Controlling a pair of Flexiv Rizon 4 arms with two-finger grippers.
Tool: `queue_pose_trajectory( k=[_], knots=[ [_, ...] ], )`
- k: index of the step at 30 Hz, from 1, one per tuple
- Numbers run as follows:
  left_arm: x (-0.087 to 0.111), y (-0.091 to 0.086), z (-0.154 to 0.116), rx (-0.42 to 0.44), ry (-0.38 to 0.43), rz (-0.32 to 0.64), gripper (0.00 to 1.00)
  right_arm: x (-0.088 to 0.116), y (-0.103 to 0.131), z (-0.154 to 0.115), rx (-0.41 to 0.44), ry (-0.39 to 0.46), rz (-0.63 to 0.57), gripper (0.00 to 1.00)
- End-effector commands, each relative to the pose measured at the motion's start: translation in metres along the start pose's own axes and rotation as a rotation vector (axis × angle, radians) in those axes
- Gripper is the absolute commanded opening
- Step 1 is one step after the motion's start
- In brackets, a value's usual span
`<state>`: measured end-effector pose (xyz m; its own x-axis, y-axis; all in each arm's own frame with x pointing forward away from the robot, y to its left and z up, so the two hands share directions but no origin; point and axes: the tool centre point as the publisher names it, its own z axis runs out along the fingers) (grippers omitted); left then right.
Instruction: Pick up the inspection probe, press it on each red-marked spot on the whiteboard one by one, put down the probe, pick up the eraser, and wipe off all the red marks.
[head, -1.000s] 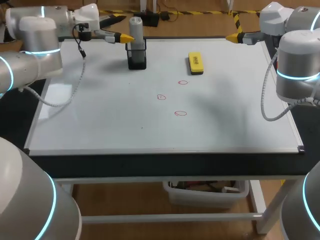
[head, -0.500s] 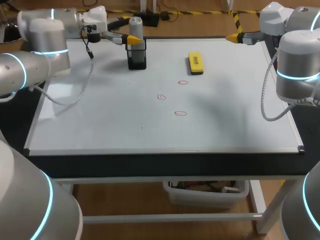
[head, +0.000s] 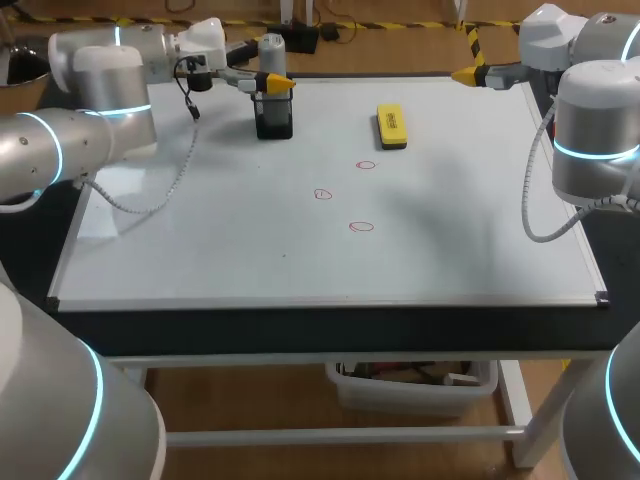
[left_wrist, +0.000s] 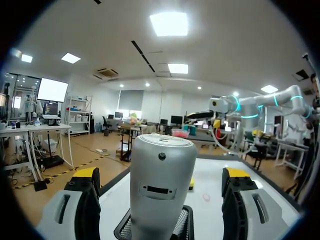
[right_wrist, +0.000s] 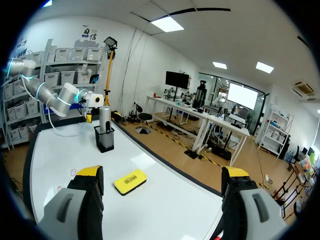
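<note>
The grey cylindrical probe (head: 271, 48) stands upright in a black mesh holder (head: 274, 115) at the back of the whiteboard (head: 200, 240). My left gripper (head: 262, 68) is level with the probe's middle. In the left wrist view the probe (left_wrist: 162, 180) stands between the open fingers (left_wrist: 82, 200) of my left gripper (left_wrist: 162, 172), with a gap on each side. A yellow eraser (head: 391, 125) lies to the right of the holder. Three small red marks (head: 365, 165), (head: 322, 194), (head: 361, 227) sit mid-board. My right gripper (head: 465, 73) hangs open at the back right corner, holding nothing.
The right wrist view looks across the board at the eraser (right_wrist: 130, 181), the probe (right_wrist: 104, 120) and my left arm (right_wrist: 60, 95) beyond my right gripper (right_wrist: 162, 175). Below the table's front edge stands a plastic bin (head: 410, 385).
My left arm has moved right, bringing its open fingers from beside the probe to either side of its middle. The right arm, eraser and marks have not moved.
</note>
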<state>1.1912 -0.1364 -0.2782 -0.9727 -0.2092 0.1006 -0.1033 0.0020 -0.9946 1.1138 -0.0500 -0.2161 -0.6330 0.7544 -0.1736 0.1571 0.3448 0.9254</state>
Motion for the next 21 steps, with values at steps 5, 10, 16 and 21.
queue_pose_trajectory(
  k=[5, 10, 16, 21],
  knots=[
    [0.0008, 0.0013, 0.0023, -0.001, -0.002, 0.002, 1.00, 0.0000, 0.0000, 0.0000, 0.000, 0.000, 0.000, 1.00],
    [0.0008, 0.0011, 0.0017, 0.000, 0.001, 0.004, 1.00, 0.0000, 0.0000, 0.0000, 0.000, 0.000, 0.000, 1.00],
    [0.0016, 0.0011, -0.0008, -0.006, 0.007, 0.010, 0.35, 0.0000, 0.0000, 0.0000, 0.000, 0.000, 0.000, 1.00],
    [0.0026, 0.0020, -0.0029, -0.006, 0.016, 0.017, 0.00, 0.0000, 0.0000, 0.0000, 0.000, 0.000, 0.000, 1.00]
  ],
)
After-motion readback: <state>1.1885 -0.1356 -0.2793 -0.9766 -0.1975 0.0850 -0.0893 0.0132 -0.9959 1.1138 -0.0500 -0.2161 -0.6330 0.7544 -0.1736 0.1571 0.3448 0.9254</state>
